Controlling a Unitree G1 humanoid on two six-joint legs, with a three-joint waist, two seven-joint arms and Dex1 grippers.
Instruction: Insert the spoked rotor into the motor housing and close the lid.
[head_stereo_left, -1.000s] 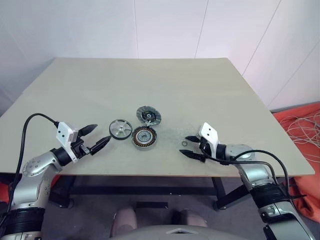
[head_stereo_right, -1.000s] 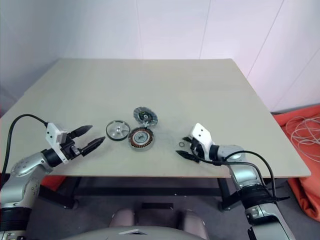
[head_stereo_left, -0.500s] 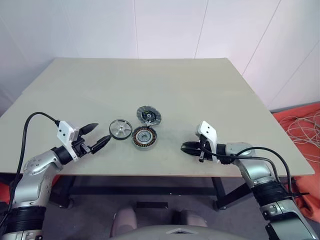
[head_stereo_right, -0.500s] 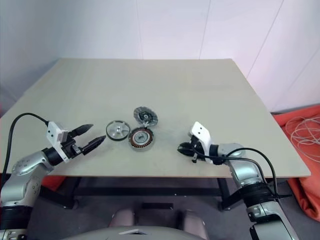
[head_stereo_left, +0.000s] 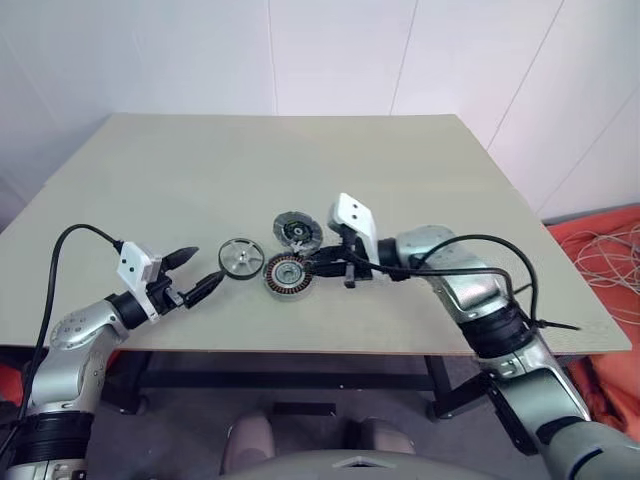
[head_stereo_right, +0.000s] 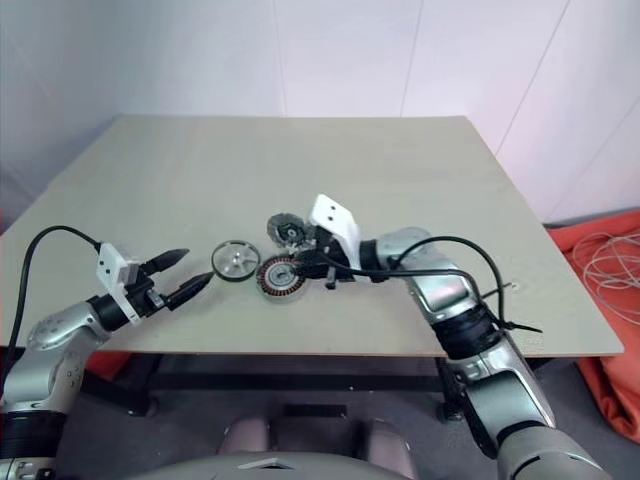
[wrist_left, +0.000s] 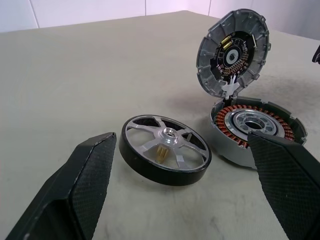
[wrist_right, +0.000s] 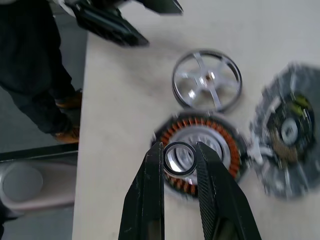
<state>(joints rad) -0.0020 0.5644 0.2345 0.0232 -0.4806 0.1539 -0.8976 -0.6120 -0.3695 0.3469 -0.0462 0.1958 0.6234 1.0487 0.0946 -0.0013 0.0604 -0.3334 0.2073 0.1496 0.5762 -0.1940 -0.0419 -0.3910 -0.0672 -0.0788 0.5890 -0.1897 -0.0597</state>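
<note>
Rotor (wrist_left: 165, 156) lies flat on the worktop (head_stereo_left: 300, 170) beside the housing (head_stereo_left: 288, 274); stiff, likely heavy metal, best gripped across its rim. Left fingers (wrist_left: 92, 170) gape empty; right fingers (wrist_right: 150, 200) pinch a small ring (wrist_right: 179, 158).

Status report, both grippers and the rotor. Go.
Left gripper open, rotor lying flat before it. Right gripper shut on small ring, above motor housing. Lid hinged up; nothing blocking.
</note>
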